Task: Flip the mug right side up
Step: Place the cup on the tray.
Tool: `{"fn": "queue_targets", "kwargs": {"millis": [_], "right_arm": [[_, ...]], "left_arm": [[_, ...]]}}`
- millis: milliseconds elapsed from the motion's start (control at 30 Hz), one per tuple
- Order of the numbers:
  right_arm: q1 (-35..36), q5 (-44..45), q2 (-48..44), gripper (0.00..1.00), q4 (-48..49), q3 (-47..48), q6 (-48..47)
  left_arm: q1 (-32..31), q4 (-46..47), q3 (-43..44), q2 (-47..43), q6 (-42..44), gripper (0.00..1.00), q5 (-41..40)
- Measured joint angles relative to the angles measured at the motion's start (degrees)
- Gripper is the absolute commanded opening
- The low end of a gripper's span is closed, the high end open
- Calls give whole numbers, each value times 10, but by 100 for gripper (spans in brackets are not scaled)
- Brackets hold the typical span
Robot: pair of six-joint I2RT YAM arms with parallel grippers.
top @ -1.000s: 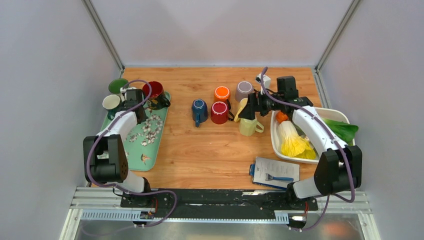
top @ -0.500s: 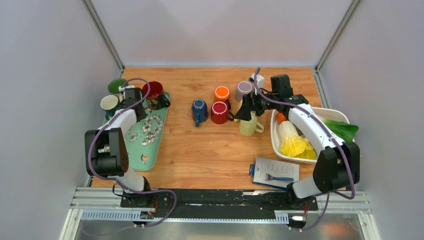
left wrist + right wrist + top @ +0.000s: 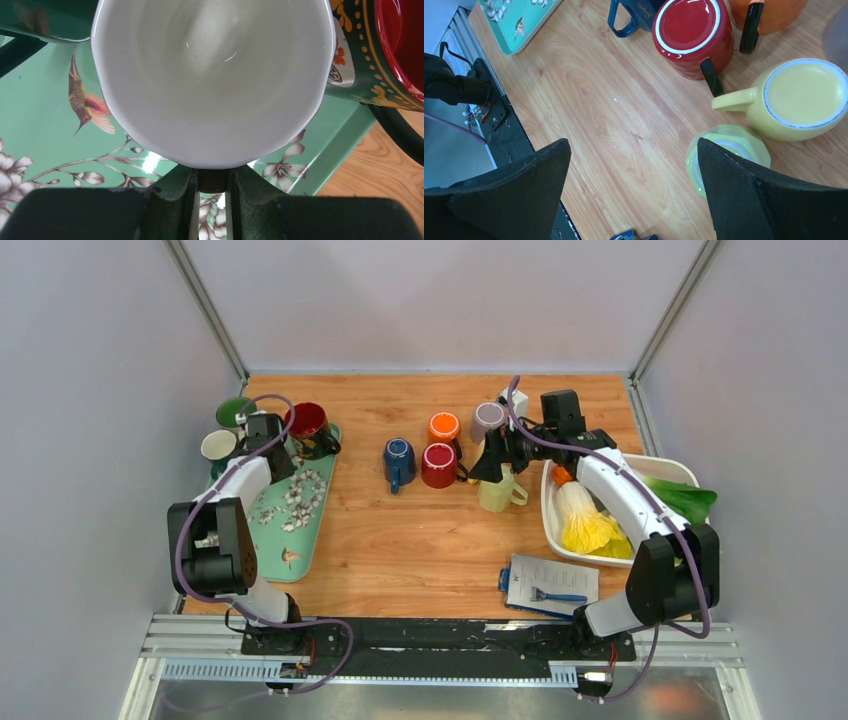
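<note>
Wooden table (image 3: 400, 540) between grey walls, and it is crowded. At left, a green tray (image 3: 305, 540) carries a green mug (image 3: 236, 410), a red-lined mug (image 3: 308, 420) and the white mug (image 3: 218, 445). Mid-table stand a blue mug (image 3: 398, 460), red mug (image 3: 438, 465), orange mug (image 3: 444, 427) and grey mug (image 3: 487, 418). At right is a white bin (image 3: 546, 508) of vegetables, and near the front a clipboard (image 3: 540, 575) with a fork (image 3: 560, 595) on it

White mug's mouth faces up, axis upright, hemmed in by the two mugs beside it. Left gripper (image 3: 212, 175) pinches a dark piece under its rim (the handle, as far as it shows). Whether the mug rests on the tray cannot be told

Right gripper (image 3: 634, 145) hangs spread wide above the yellow mug (image 3: 804, 97) and pale mug (image 3: 726, 155), touching neither. Both sit base up, axes upright. Yellow mug's handle points at the red mug, whose dark handle nearly meets it. From above, the arm hides most of the yellow mug
</note>
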Motion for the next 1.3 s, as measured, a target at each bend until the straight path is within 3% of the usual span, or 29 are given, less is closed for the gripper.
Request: {"fn": "queue_targets", "kwargs": {"millis": [467, 633, 900, 1133, 1300], "right_arm": [[0, 0, -3, 100, 0, -5, 0], [0, 0, -5, 100, 0, -5, 0], [0, 0, -5, 100, 0, -6, 0], [0, 0, -6, 100, 0, -15, 0], [0, 0, -7, 100, 1, -15, 0]], "left_arm": [[49, -31, 4, -13, -63, 12, 57], [57, -31, 4, -14, -63, 24, 73], [60, -44, 12, -14, -62, 24, 84], [60, -49, 20, -15, -59, 41, 90], [60, -47, 35, -20, -59, 46, 93]]}}
